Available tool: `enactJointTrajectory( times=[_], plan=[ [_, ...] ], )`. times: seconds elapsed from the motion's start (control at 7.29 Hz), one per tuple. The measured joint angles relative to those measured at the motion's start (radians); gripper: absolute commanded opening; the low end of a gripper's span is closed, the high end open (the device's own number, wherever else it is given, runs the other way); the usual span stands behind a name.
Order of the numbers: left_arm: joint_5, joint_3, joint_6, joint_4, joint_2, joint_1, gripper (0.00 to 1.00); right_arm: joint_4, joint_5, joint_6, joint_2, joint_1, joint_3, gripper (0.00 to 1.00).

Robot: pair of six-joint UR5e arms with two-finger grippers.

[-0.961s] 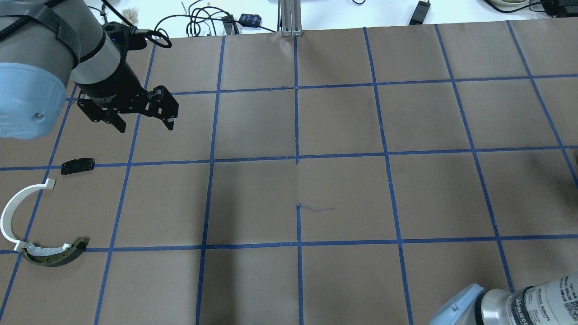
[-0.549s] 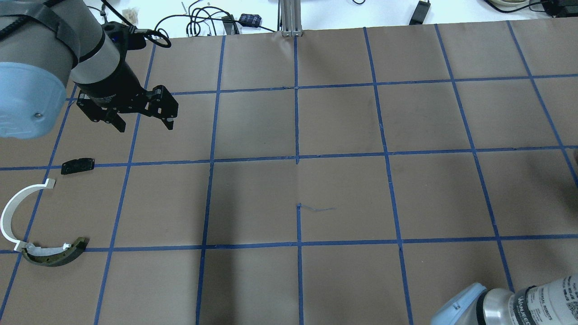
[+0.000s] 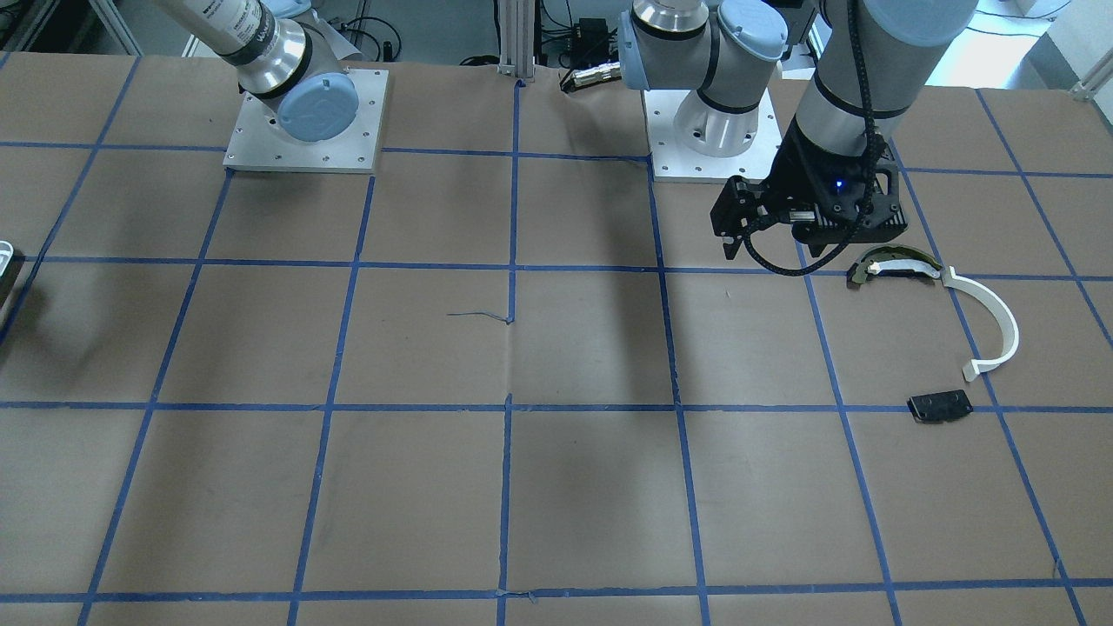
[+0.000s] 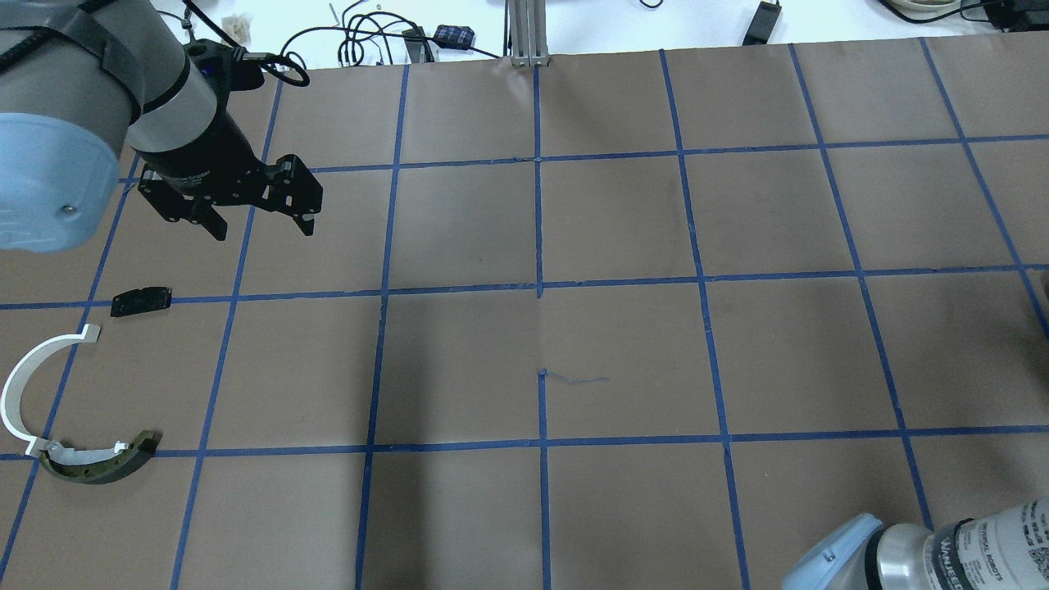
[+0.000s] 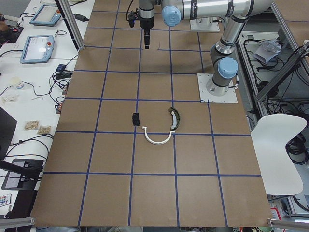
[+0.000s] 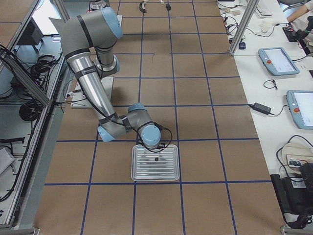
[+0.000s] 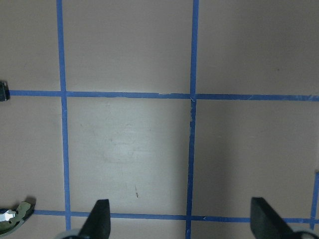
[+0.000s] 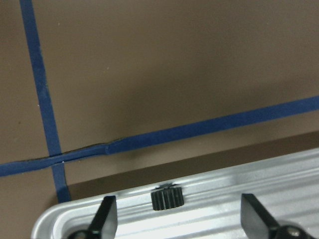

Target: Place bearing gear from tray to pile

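Observation:
A small black bearing gear [image 8: 167,198] lies near the edge of the ribbed silver tray [image 8: 279,174]. It also shows as a dark dot [image 6: 155,159] on the tray [image 6: 166,171] in the exterior right view. My right gripper [image 8: 179,215] is open and hovers over the gear, jaws on either side of it, apart from it. The pile holds a white plastic arc [image 4: 18,385], a dark curved piece [image 4: 102,465] and a flat black plate [image 4: 141,301]. My left gripper [image 4: 262,223] is open and empty, beyond the pile and above the table.
The table is brown paper with a blue tape grid [image 4: 539,287]. A sliver of the tray [image 3: 4,259] shows at the front view's left edge. Cables [image 4: 361,37] lie past the far edge. The right arm's elbow [image 4: 918,549] is at the overhead view's bottom right.
The right arm's elbow has crept very slightly right. The left gripper and the pile have not moved.

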Motion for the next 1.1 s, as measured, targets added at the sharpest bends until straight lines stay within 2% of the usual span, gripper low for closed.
enactJointTrajectory(
  times=[0.82, 1.1],
  plan=[
    [-0.001, -0.001, -0.001, 0.001, -0.002, 0.0, 1.0, -0.008, 0.001, -0.02, 0.002, 0.005, 0.002, 0.66],
    [0.0, -0.001, 0.003, 0.0, -0.002, 0.0, 1.0, -0.008, 0.002, -0.018, 0.003, 0.007, 0.003, 0.56]
  ],
)
